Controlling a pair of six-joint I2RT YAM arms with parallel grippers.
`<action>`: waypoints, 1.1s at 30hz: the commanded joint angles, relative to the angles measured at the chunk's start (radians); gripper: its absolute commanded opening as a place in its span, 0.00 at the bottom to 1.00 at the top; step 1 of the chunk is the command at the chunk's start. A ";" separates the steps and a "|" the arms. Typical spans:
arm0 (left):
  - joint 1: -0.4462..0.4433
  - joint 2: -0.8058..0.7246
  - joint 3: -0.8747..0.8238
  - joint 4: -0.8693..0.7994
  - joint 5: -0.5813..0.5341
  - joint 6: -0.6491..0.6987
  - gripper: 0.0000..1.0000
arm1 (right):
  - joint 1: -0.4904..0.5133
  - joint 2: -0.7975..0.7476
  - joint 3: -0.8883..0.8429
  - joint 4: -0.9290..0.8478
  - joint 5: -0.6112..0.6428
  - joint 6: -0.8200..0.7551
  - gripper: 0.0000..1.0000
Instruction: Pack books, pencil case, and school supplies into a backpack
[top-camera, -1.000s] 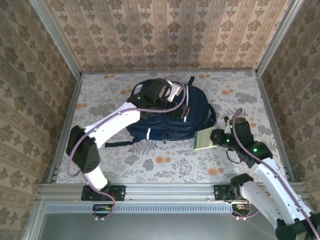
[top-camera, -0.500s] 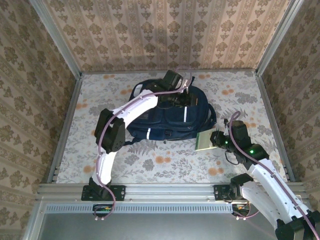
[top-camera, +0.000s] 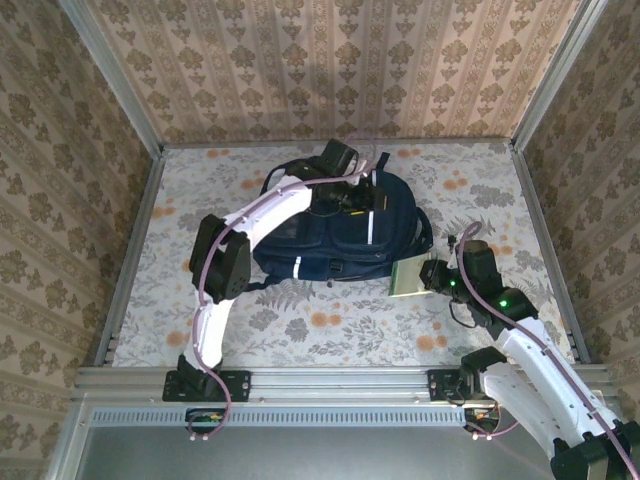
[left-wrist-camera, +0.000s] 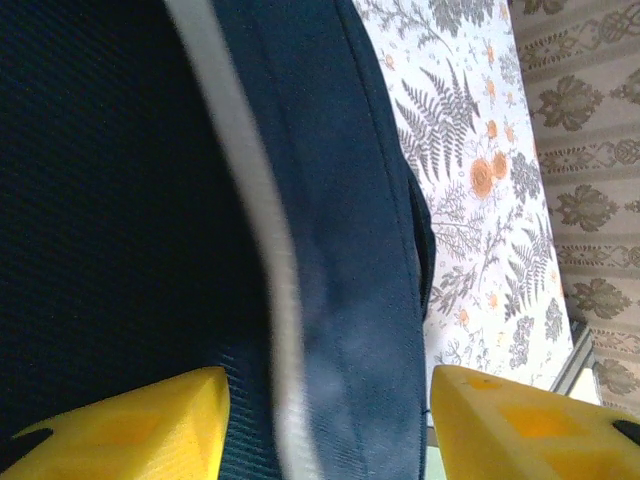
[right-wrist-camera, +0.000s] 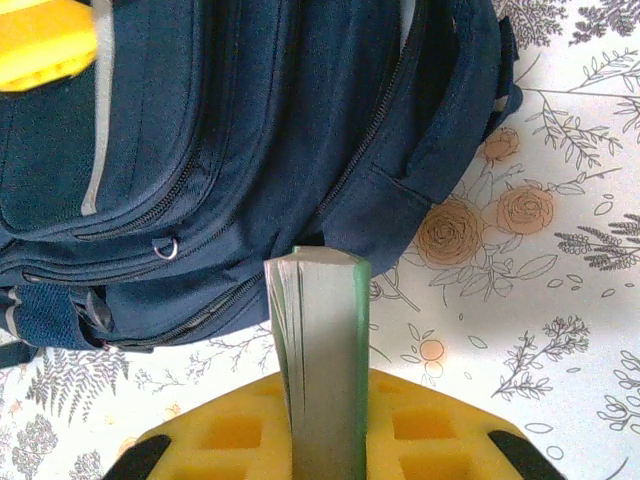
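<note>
The backpack (top-camera: 330, 245) lies flat at the centre of the table (top-camera: 200, 300); from the right wrist its zip lines run across the navy fabric and no open mouth shows; just off its lower-right corner is the small green book (top-camera: 405, 278), clenched edge-on in the right tool (top-camera: 428, 277), page edges toward the backpack and near it; higher in the top view, the left tool (top-camera: 350, 200) rests on top of the backpack, and from its wrist its yellow fingers (left-wrist-camera: 150, 425) stand either side of a fold (left-wrist-camera: 350, 300) of navy fabric with a white stripe (left-wrist-camera: 240, 200); whether they pinch that fold I cannot tell; the step in hand looks like getting the backpack open to take this book; next the left tool likely must lift the fold so a gap appears, then the right tool can slide the book in thin edge first
</note>
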 joint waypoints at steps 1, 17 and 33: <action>0.024 -0.051 0.019 -0.046 -0.002 0.037 0.57 | -0.007 -0.012 -0.011 0.071 0.003 0.002 0.16; -0.025 0.079 0.108 -0.026 0.094 0.023 0.40 | -0.007 -0.005 -0.017 0.076 -0.010 0.019 0.17; 0.009 -0.056 0.023 -0.053 0.079 0.089 0.00 | -0.007 -0.081 0.025 0.010 0.052 0.008 0.16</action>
